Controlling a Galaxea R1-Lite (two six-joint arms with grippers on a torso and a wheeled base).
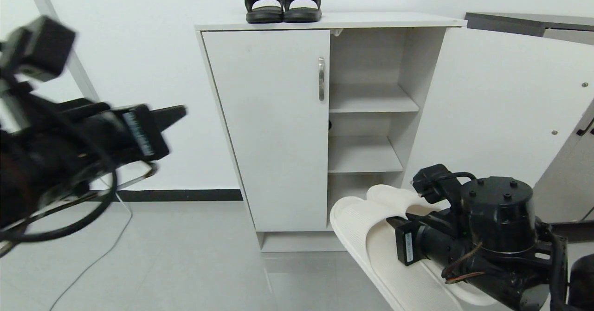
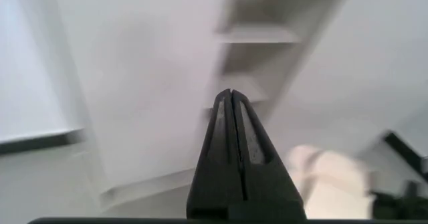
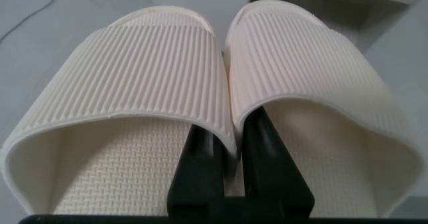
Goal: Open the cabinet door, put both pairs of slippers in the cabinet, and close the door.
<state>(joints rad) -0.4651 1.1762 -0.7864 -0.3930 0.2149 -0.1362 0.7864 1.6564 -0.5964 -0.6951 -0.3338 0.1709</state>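
Observation:
The white cabinet (image 1: 269,130) stands against the wall with its left door closed and its right door (image 1: 492,106) swung wide open, showing bare shelves (image 1: 371,100). A pair of black slippers (image 1: 283,5) rests on the cabinet top. My right gripper (image 3: 231,150) is shut on the inner edges of the pair of white slippers (image 3: 221,83), pinching both together. In the head view the white slippers (image 1: 371,236) hang low in front of the open side's bottom compartment. My left gripper (image 1: 178,111) is raised to the left of the cabinet, shut with nothing in it (image 2: 231,97).
A grey piece of furniture (image 1: 529,23) stands behind the open door on the right. A thin cable (image 1: 93,255) trails over the grey floor at the left, near a slanted metal frame (image 1: 83,79). The closed door has a metal handle (image 1: 321,79).

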